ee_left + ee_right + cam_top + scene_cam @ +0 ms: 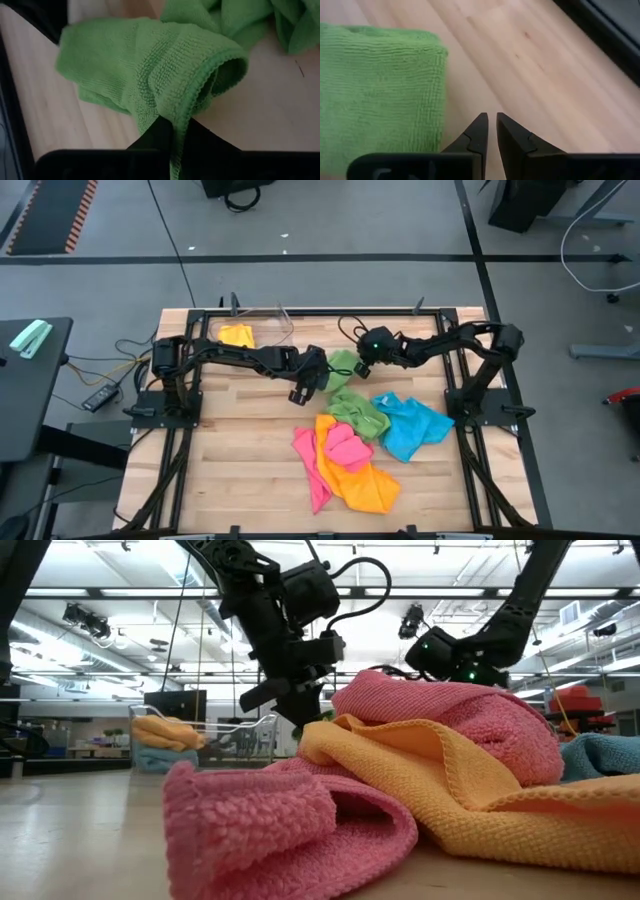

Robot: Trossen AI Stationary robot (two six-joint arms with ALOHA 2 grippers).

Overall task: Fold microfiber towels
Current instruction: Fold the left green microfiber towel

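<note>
Green microfiber towel [352, 402] lying crumpled near table [240, 450] centre, one part stretching toward 12 o'clock between the two grippers. Left gripper [176, 131] at about 10 o'clock of that towel in the high view, fingers clamped together on a fold of green cloth, hemmed edge running down between the fingers and a rolled loop of cloth bulging just beyond the tips. Right gripper [491, 126] at about 1 o'clock of the green towel, tips nearly together with only a thin slit between them, holding nothing, poised over bare wood just beside the straight edge of the green cloth.

Blue towel [412, 426] bunched at 3 o'clock of the green one, touching it. Orange-yellow towel [355, 475] spread at 6 o'clock, with a pink towel [347, 446] heaped on top and more pink cloth trailing along its 9 o'clock side. In the low view, pink folds in front and on top, orange-yellow draped between, blue just showing at the 3 o'clock edge.

Another orange-yellow towel [237, 335] resting in a clear bin [262, 315] at the table's far edge, toward 11 o'clock of the pile, well apart from it.
</note>
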